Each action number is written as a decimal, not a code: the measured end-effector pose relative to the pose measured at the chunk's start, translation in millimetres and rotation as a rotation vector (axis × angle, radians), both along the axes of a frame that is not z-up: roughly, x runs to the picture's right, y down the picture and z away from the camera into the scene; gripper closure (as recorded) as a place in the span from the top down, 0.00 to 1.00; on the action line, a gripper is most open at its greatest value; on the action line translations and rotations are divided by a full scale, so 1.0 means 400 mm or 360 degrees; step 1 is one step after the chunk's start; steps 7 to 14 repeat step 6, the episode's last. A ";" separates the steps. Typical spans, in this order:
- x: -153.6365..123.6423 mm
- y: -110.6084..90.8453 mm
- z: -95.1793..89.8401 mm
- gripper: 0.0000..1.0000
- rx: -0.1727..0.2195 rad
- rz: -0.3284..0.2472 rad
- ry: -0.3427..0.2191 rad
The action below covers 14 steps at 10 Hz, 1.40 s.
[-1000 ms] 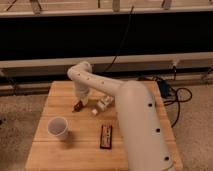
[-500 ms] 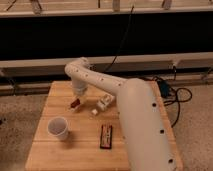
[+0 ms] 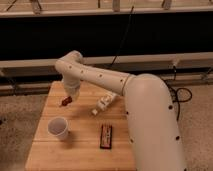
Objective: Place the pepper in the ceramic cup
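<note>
My gripper hangs down from the white arm over the left part of the wooden table. It is shut on the small dark red pepper, which it holds well above the tabletop. The white ceramic cup stands upright on the table, in front of the gripper and slightly to its left, apart from it. The cup's inside looks empty.
A dark rectangular bar with red markings lies in the middle front of the table. A small white object lies right of the gripper. My thick white arm covers the table's right side. Cables lie on the floor at the right.
The gripper has lifted the pepper and moved slightly sideways. The cup and the bar have not moved.
</note>
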State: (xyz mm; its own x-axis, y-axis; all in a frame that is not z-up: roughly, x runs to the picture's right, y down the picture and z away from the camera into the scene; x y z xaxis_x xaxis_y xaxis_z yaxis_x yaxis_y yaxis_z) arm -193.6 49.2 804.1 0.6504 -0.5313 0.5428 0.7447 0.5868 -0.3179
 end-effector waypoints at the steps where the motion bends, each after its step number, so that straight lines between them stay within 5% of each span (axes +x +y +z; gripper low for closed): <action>1: -0.010 0.001 -0.046 0.00 0.0014 -0.0012 0.0020; 6: -0.050 0.039 -0.171 0.00 0.0041 -0.0019 0.0050; 14: -0.050 0.039 -0.171 0.00 0.0041 -0.0019 0.0050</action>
